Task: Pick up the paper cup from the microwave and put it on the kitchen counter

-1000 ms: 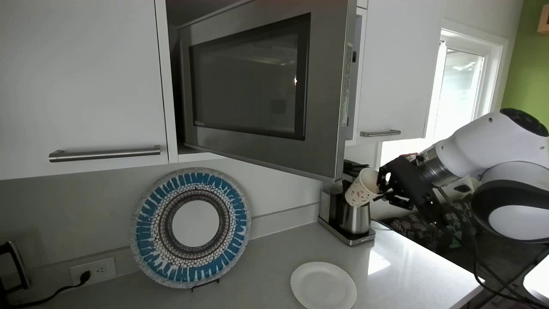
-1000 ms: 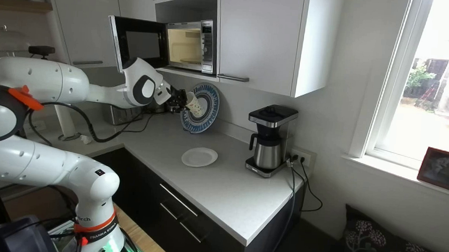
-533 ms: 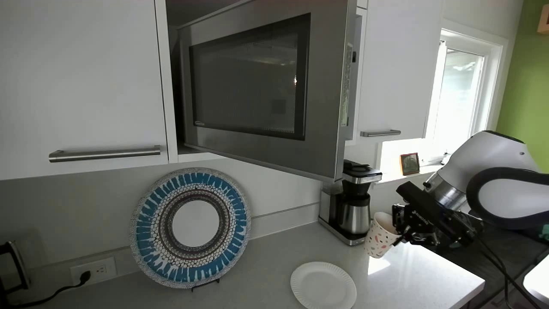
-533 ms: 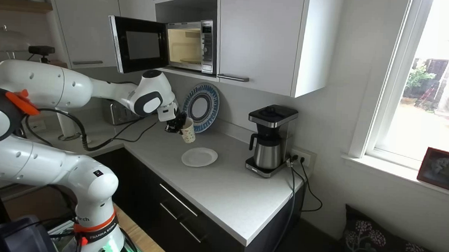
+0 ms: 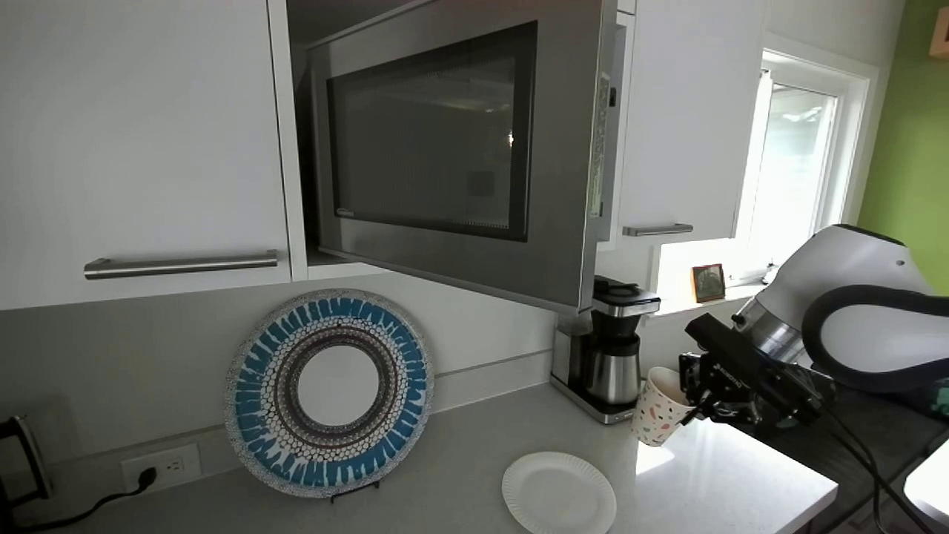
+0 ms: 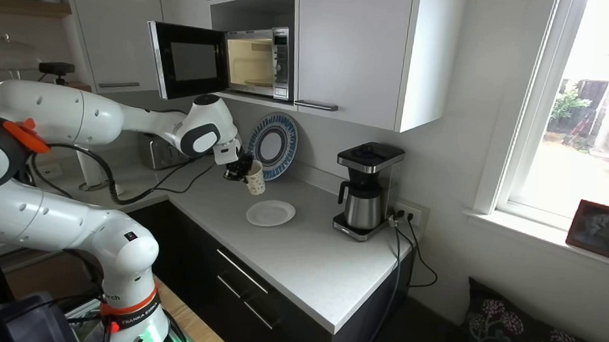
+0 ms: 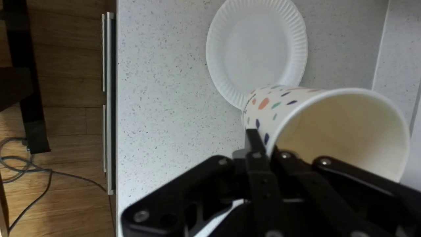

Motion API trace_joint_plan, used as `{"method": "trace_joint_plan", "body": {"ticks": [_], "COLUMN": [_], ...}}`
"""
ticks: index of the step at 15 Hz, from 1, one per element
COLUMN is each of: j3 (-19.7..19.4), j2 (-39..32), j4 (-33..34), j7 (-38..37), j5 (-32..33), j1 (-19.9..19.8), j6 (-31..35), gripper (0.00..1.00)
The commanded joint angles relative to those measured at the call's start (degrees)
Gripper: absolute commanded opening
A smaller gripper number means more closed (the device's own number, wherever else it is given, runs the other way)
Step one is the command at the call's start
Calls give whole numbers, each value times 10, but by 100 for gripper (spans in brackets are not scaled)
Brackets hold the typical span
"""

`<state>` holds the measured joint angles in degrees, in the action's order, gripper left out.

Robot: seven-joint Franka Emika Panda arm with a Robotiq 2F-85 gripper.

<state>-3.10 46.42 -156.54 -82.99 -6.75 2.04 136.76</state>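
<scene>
The cream-white paper cup with coloured flecks [image 5: 657,415] is in both exterior views [image 6: 256,180], slightly tilted in the air above the white kitchen counter [image 6: 299,264]. My gripper [image 5: 689,400] is shut on the cup's rim wall, one finger outside and one inside. In the wrist view, the fingertips [image 7: 268,146] pinch the near rim of the cup [image 7: 279,107], and its open mouth faces right. The inner fingertip is partly hidden by the rim. The microwave [image 6: 283,60] stands in the upper cabinet with its door [image 5: 563,163] wide open, above and away from the gripper.
A flat white paper plate [image 7: 258,49] lies on the counter near the cup, also seen in both exterior views [image 6: 271,213]. A coffee maker [image 6: 365,205] stands near the counter's end. A patterned round plate [image 5: 256,400] leans by the backsplash. A toaster [image 6: 162,153] is further back.
Over the last second my gripper lowered the cup from just below the microwave door toward the counter, and the cup turned more upright. In the last half second it has barely moved.
</scene>
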Motion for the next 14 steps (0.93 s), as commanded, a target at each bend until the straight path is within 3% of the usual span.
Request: {"method": "trace_joint_plan", "body": {"ticks": [1, 6, 9, 14], "j3": [-1, -50, -79, -80], "j2": [-37, -107, -153, -216], "j4": [5, 10, 9, 14], "j7": [15, 109, 195, 270], "j5": [-27, -17, -37, -58], "j1": [-72, -133, -139, -151], "j6": [-11, -40, -20, 11], "gripper": [0, 0, 0, 0]}}
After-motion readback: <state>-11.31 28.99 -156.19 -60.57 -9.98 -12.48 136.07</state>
